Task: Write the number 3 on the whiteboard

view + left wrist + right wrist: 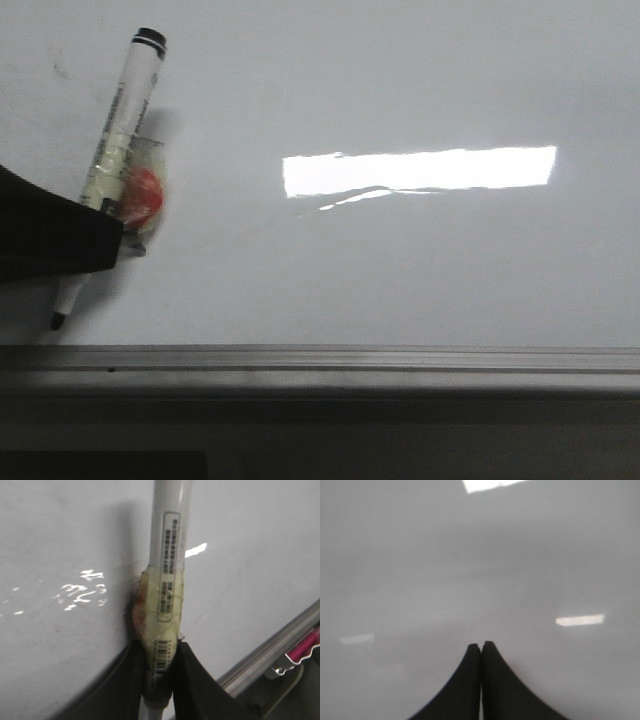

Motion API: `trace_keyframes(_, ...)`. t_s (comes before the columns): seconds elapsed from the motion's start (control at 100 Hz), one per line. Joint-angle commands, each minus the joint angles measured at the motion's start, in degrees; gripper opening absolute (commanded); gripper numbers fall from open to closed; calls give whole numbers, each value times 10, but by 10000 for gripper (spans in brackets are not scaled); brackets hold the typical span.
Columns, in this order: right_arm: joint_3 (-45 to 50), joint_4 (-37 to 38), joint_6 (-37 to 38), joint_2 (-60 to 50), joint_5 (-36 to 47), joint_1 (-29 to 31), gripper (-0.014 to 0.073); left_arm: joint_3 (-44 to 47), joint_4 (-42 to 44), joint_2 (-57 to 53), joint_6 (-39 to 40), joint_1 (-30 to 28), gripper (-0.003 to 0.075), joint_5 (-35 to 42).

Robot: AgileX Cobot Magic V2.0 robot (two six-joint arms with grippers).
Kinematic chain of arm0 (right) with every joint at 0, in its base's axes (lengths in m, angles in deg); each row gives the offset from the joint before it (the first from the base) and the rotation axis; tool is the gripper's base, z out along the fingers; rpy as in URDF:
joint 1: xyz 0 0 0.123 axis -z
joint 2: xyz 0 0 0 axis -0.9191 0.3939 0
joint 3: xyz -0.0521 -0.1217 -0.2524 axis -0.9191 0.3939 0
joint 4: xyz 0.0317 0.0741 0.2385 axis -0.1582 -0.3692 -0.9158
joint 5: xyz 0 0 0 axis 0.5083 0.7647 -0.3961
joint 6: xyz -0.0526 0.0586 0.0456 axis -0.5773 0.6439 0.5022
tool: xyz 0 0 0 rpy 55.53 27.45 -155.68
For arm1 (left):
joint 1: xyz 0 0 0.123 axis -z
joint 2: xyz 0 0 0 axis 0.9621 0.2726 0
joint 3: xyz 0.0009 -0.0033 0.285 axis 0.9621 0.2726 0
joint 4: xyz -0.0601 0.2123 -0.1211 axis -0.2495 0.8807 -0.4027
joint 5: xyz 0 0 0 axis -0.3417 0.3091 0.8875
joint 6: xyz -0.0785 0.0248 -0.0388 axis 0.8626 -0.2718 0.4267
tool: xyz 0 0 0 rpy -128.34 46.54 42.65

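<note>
The whiteboard point(400, 260) fills the front view, glossy white-grey with a bright rectangular reflection point(418, 170). No number 3 shows on it. My left gripper point(95, 215) at the far left is shut on a white marker pen point(128, 100) wrapped in yellowish tape with an orange patch. The pen's black cap end points up and its dark tip point(58, 320) is low on the board, near the rail. In the left wrist view the black fingers point(195, 680) clamp the taped pen point(167, 580). My right gripper point(481, 645) is shut and empty over bare board.
A grey metal edge rail point(320, 360) runs along the board's near edge, and it also shows in the left wrist view point(270, 655). A pink object point(302, 647) lies beyond the rail. A faint dark smudge point(60, 72) marks the board at the far left.
</note>
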Motion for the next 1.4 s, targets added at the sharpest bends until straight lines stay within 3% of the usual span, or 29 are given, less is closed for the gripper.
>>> trace_keyframes(0.0,-22,-4,-13,20,52,-35,-53,-34,67,-5,0,15,-20,36)
trace_keyframes(0.09,-23,-4,-14,39,79,-81,-49,-52,152,-4,0,21,-20,37)
trace_keyframes(0.22,-38,-4,-23,76,94,-147,14,-62,206,-2,0,21,-20,39)
trace_keyframes(0.47,-111,-4,-46,171,114,-284,367,-62,339,0,0,21,-20,59)
trace_keyframes(0.58,-146,-4,-47,226,138,-350,374,-62,386,18,0,21,-20,100)
trace_keyframes(0.77,-202,-2,-62,326,163,-445,374,-62,390,68,0,21,-20,134)
trace_keyframes(1.13,-249,0,-62,433,207,-492,374,-62,413,85,0,21,-20,169)
trace_keyframes(1.22,-249,0,-62,436,208,-492,318,-62,413,85,0,21,-20,169)
trace_keyframes(1.27,-249,0,-62,436,206,-492,222,-62,413,85,0,21,-20,169)
trace_keyframes(1.35,-249,0,-62,436,200,-492,-29,-62,413,85,0,21,-17,171)
trace_keyframes(1.39,-249,0,-62,436,199,-492,-64,-62,408,83,0,21,2,172)
